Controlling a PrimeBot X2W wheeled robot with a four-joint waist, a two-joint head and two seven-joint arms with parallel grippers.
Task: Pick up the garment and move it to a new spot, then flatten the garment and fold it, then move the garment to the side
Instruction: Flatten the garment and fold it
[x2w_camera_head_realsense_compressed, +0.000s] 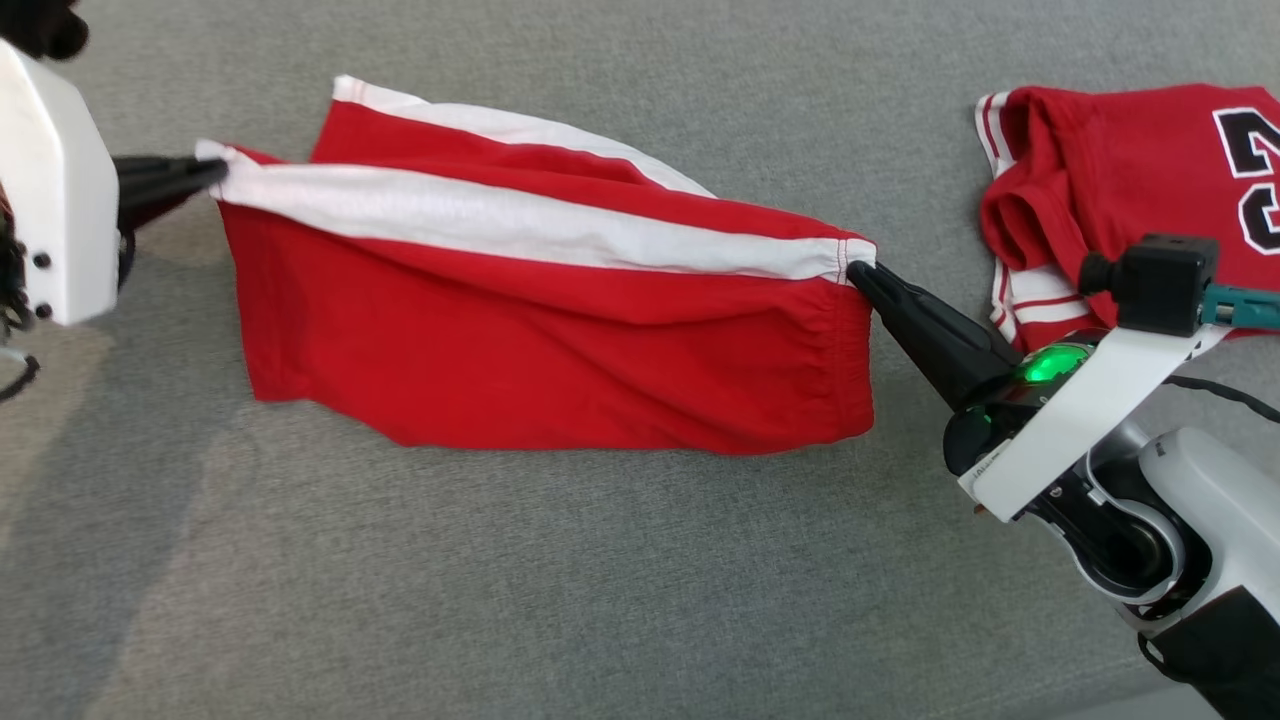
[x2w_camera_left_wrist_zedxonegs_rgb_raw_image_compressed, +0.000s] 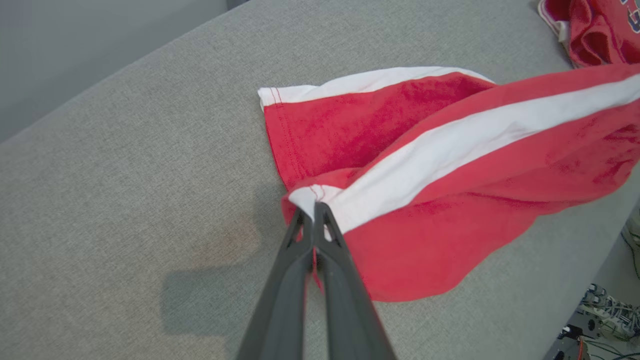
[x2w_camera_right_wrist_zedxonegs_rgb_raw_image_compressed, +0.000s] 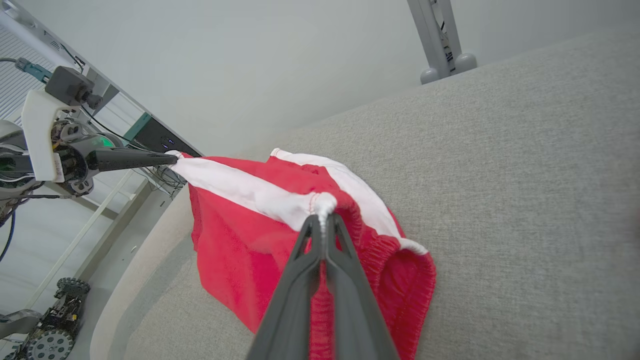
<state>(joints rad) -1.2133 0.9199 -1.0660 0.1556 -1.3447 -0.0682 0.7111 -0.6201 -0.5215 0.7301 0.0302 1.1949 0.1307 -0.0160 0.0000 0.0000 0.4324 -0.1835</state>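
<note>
Across centre of the head view, we hold the garment (x2w_camera_head_realsense_compressed: 550, 350) stretched btw. two pinches: left gripper (x2w_camera_head_realsense_compressed: 212, 172) clamped on its hem corner, right gripper (x2w_camera_head_realsense_compressed: 860, 272) clamped on its waistband corner. White stripe taut, presumably to lay it flat. Lower edge rests on grey cushion (x2w_camera_head_realsense_compressed: 600, 600); ample room below; jersey (x2w_camera_head_realsense_compressed: 1100, 170) near, upper right.

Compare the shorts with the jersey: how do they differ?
The shorts are stretched between the left hand and right hand, each pinching an end of the white stripe; the jersey lies bunched, in neither hand. The shorts bear a broad white stripe; the jersey bears black numerals and thin stripes. Both are red and white, on the grey cushion.
</note>
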